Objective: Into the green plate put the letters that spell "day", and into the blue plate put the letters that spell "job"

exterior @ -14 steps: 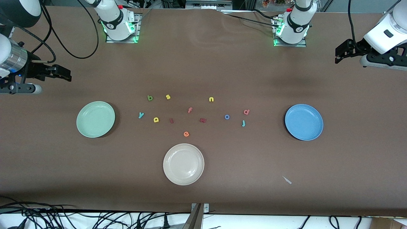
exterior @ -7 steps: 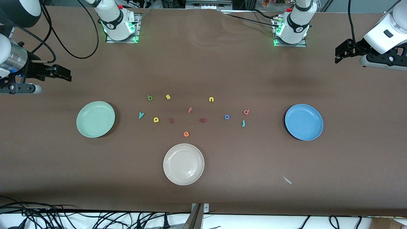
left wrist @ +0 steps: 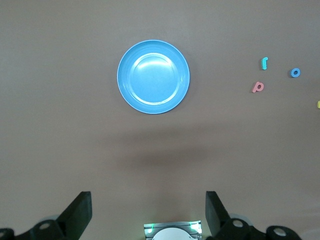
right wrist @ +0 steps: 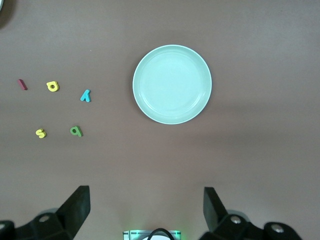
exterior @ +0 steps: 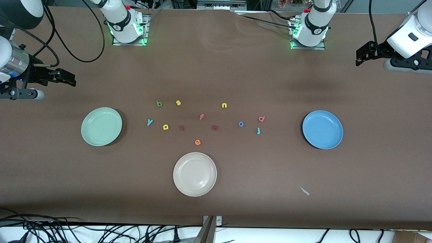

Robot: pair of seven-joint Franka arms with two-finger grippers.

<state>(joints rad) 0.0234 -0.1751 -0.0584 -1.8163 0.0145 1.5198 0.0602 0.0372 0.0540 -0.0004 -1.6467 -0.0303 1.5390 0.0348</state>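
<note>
Hanging wide-jawed, left gripper (left wrist: 145, 212) and right gripper (right wrist: 145, 210) (both cropped) hold nothing.

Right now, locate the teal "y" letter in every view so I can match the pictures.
Front view: small teal toy letter "y", between the round mint-green plate and the yellow "a".
Right wrist view: beside that plate, at.
Left wrist view: not in it.
Shared landmark: the green plate.
</note>
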